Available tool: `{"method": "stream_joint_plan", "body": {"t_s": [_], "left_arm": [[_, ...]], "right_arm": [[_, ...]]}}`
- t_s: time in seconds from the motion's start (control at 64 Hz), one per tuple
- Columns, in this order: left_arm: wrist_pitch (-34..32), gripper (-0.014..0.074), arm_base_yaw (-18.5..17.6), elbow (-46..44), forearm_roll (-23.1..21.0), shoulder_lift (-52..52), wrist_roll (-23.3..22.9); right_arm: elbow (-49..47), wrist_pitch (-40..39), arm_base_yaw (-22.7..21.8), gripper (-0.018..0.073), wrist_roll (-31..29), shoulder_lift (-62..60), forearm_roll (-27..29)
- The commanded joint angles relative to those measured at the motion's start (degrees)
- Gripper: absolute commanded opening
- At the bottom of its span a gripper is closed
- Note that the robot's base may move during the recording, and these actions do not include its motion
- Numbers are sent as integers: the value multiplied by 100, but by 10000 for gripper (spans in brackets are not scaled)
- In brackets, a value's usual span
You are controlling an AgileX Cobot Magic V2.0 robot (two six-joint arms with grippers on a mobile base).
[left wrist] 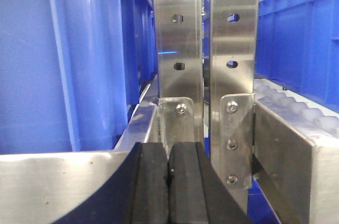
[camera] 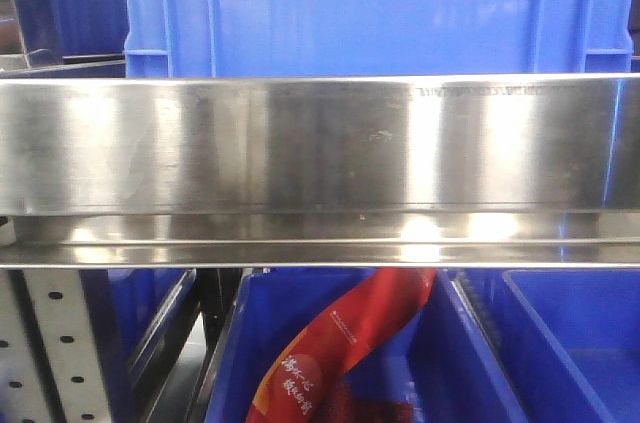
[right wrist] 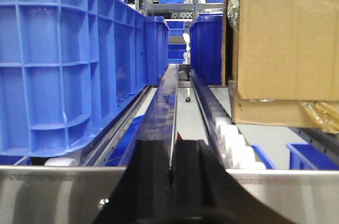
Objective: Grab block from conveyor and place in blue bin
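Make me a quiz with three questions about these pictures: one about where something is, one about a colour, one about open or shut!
1. Where is the red bag?
A. on the floor
B. in a blue bin below the steel rail
C. on a chair

2. What colour is the big box in the right wrist view?
A. green
B. pink
C. brown

3. How is the left gripper?
A. shut, nothing held
B. wide open
C. holding a ball

Answers: B, blue walls surround the bag under the rail; C, it is plain brown cardboard; A, its black pads meet with nothing between.
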Motion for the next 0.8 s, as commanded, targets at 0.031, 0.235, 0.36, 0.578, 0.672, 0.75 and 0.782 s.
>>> {"method": "stream_joint_plan", "body": {"t_s": [0.031, 0.235, 0.36, 0.578, 0.672, 0.75, 0.782], "left_arm": [[-84, -111, 18, -15, -41, -25, -23], [-84, -111, 18, -15, -41, -25, -23], [-84, -111, 18, -15, -41, -25, -23], [-84, -111, 18, -15, -41, -25, -23], [-84, -111, 18, -15, -41, -25, -23], [-84, -111, 18, -15, -41, -25, -23], [-84, -111, 18, -15, -41, -25, -23]], "right_arm": [[20, -50, -26, -162, -6, -18, -101], [20, -50, -26, -162, -6, -18, -101], [20, -50, -26, -162, -6, -18, -101], [20, -50, -26, -162, -6, -18, -101], [20, -50, -26, -162, -6, -18, -101], [20, -50, -26, -162, -6, -18, -101], [20, -50, -26, -162, -6, -18, -101]]}}
